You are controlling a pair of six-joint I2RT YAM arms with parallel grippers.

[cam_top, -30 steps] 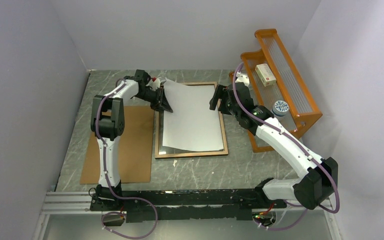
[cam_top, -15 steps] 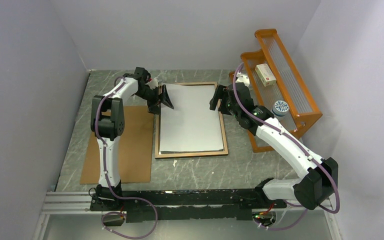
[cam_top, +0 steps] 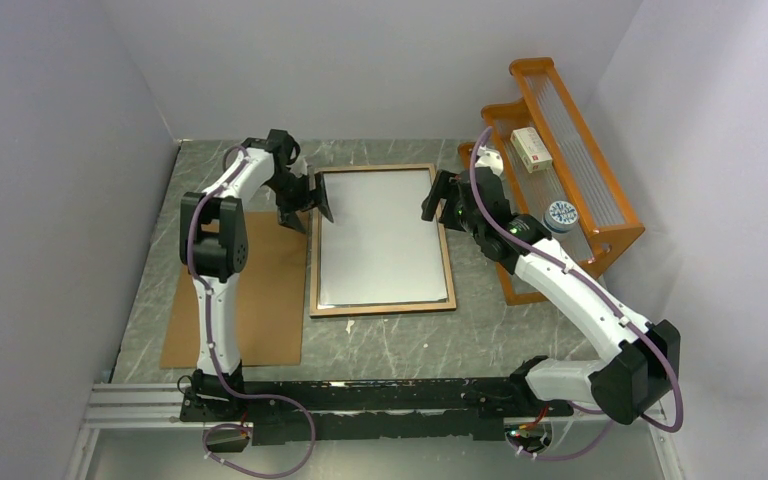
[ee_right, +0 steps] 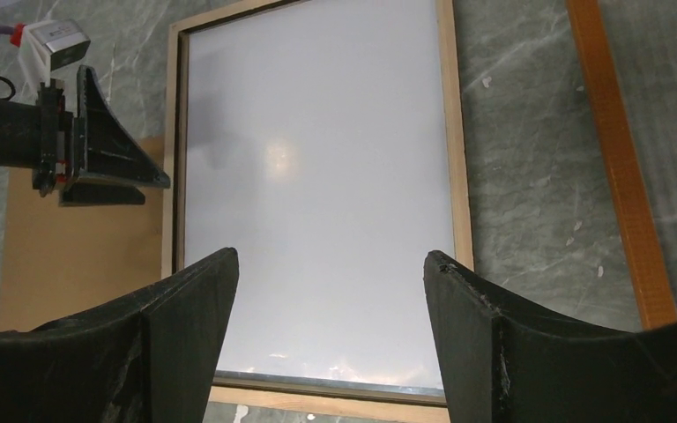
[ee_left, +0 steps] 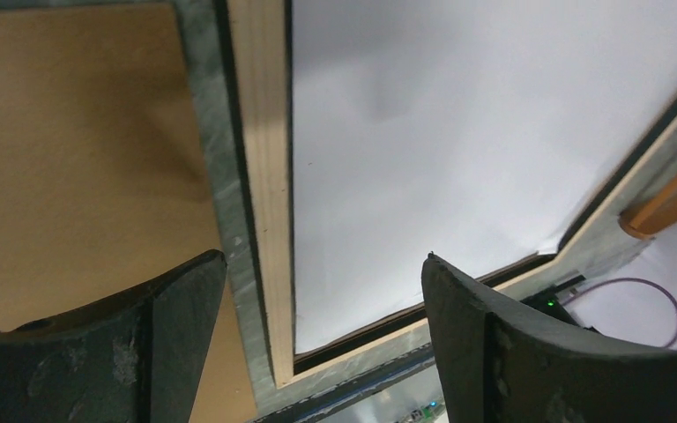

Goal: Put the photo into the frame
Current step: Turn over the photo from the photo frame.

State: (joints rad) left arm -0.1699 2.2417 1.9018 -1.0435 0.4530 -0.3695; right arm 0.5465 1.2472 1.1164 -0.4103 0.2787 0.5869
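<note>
Photo now lying flat in the frame

A second ago the left gripper held the photo lifted; now it lies white side up inside the frame on the desk. Both the left and right gripper hang open, empty. Insertion looks done.

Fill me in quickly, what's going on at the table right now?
The photo lies white side up inside the frame, whose light wood side faces up. It looks flat within the border. Both grippers are open and hold nothing. The left gripper straddles the frame's far left border, and the right gripper hovers over its far right side. The brown backing board lies left of the frame, with nothing gripping it.
</note>
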